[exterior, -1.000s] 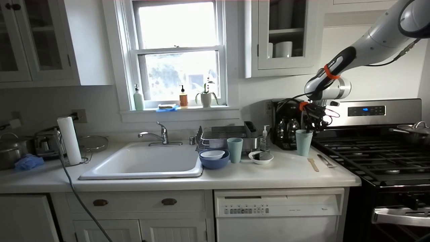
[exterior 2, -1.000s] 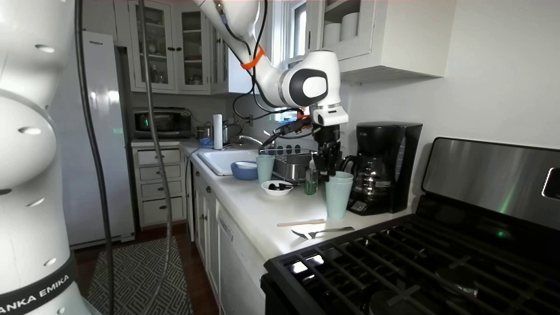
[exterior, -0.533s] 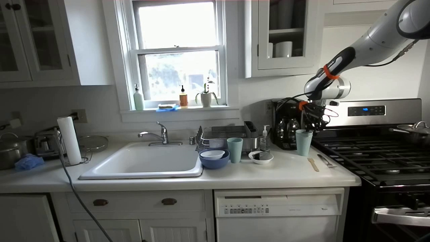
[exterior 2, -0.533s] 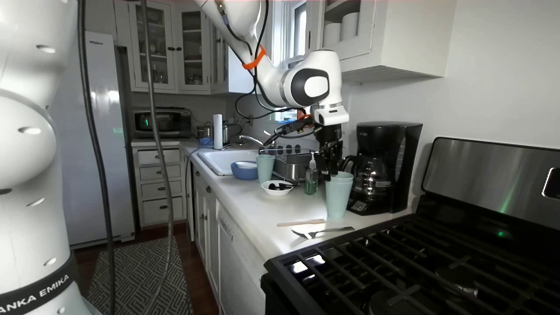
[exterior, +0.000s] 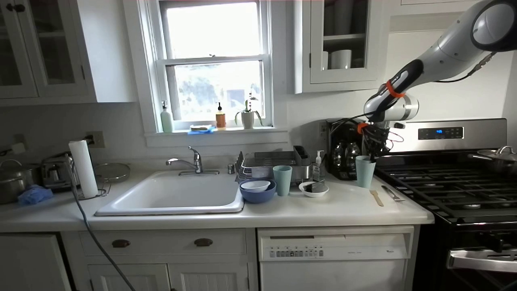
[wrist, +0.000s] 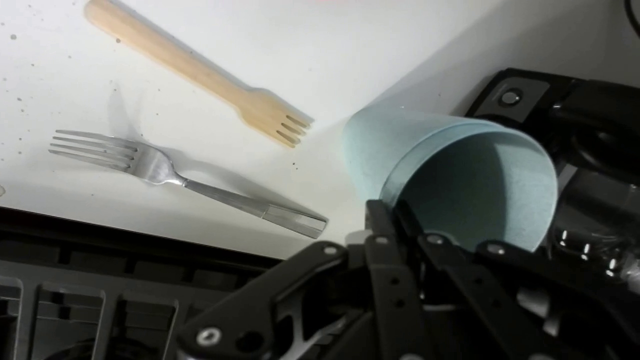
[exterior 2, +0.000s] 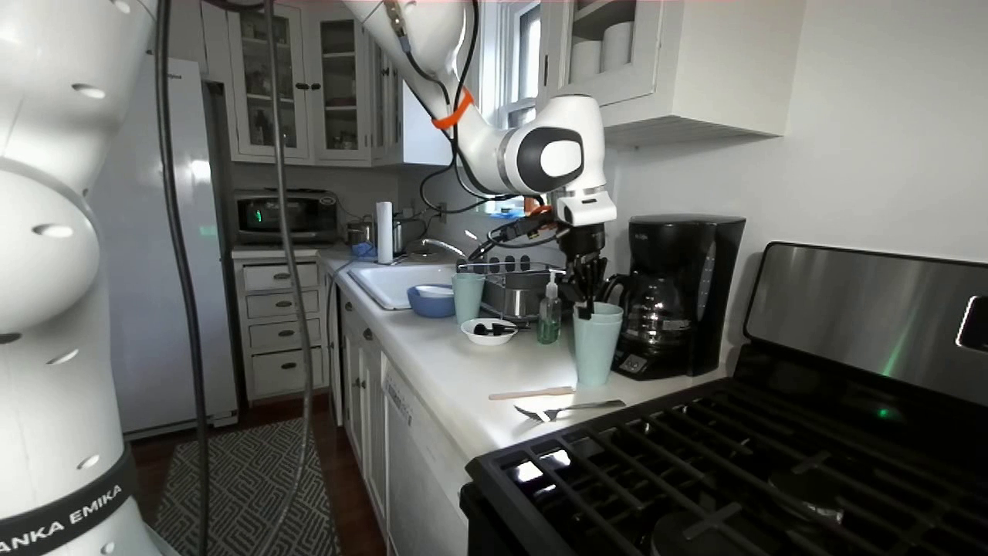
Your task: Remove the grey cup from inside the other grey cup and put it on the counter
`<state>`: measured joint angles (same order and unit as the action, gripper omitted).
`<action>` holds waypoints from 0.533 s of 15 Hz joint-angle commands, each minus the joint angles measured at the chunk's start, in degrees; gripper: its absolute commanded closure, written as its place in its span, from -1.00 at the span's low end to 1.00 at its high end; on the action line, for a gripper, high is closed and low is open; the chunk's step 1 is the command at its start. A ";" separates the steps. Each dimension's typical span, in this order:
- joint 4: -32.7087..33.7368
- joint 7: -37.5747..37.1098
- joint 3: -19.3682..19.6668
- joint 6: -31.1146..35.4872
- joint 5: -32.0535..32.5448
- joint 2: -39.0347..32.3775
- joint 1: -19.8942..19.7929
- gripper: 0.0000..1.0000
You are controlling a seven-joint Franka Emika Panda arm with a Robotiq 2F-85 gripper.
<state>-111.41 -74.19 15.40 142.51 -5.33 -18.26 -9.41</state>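
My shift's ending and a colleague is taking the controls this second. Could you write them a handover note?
Pincer: appears closed on the rim of the inner cup, one finger inside, one outside; whether the outer cup is caught too, I cannot tell.
Cups: the inner cup sits nested in the outer cup, upright on the counter beside the coffee maker.
Done: the rim looks gripped.
Left: lift the inner cup out, set it on the counter, release.

Matt cups (wrist: 382, 145) (shiny metal fork (wrist: 200, 189))
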 commanded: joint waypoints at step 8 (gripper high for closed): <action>-3.80 9.15 -0.89 -1.22 -2.03 6.32 -1.88 0.98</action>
<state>-111.39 -71.83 15.53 141.88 -5.49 -17.84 -9.73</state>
